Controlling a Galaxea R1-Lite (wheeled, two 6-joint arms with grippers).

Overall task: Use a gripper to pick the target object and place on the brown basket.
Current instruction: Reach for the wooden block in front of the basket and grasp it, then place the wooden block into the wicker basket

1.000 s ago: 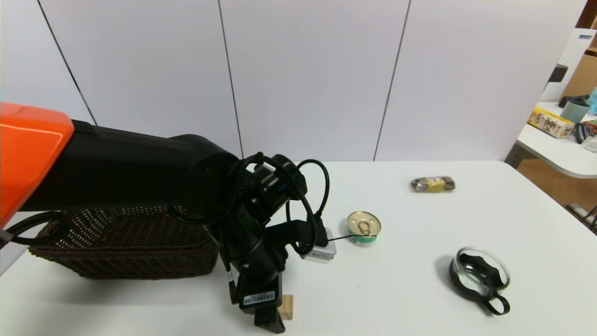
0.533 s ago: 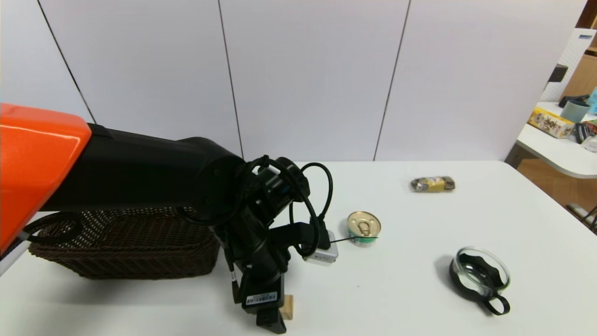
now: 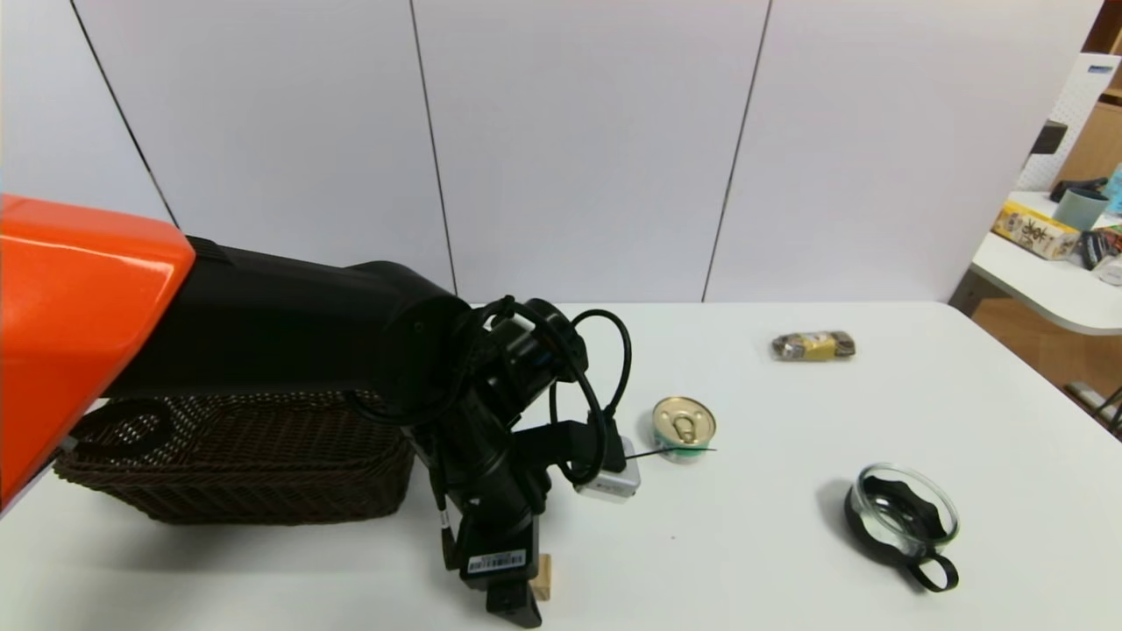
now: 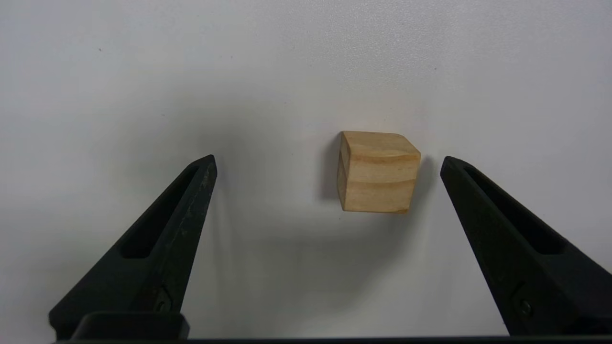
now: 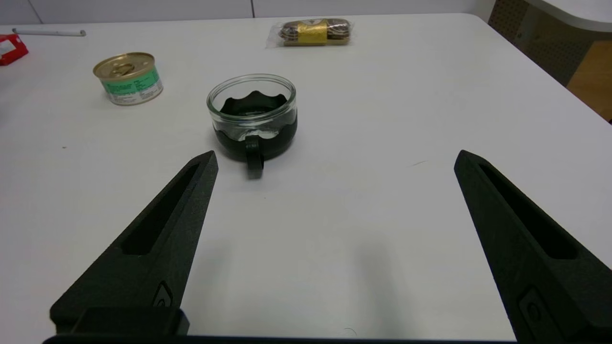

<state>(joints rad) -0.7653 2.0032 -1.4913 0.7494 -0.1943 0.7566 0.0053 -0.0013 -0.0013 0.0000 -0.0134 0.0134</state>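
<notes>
The light-tan wooden cube (image 3: 544,577) sits on the white table near its front edge, mostly hidden behind my left gripper (image 3: 513,606). In the left wrist view the cube (image 4: 377,172) lies between the open fingers, nearer one finger, untouched; the left gripper (image 4: 327,162) points down over it. The brown wicker basket (image 3: 237,469) stands to the left, partly hidden by my left arm. My right gripper (image 5: 334,160) is open and empty over bare table, out of the head view.
A gold-lidded can (image 3: 684,428) stands right of the left arm. A glass cup with black holder (image 3: 905,523) is at front right. A wrapped snack (image 3: 813,345) lies further back. A red packet (image 5: 10,48) shows at the right wrist view's edge.
My left arm has lowered and shifted slightly forward and right over the cube. The cube and other things have not moved.
</notes>
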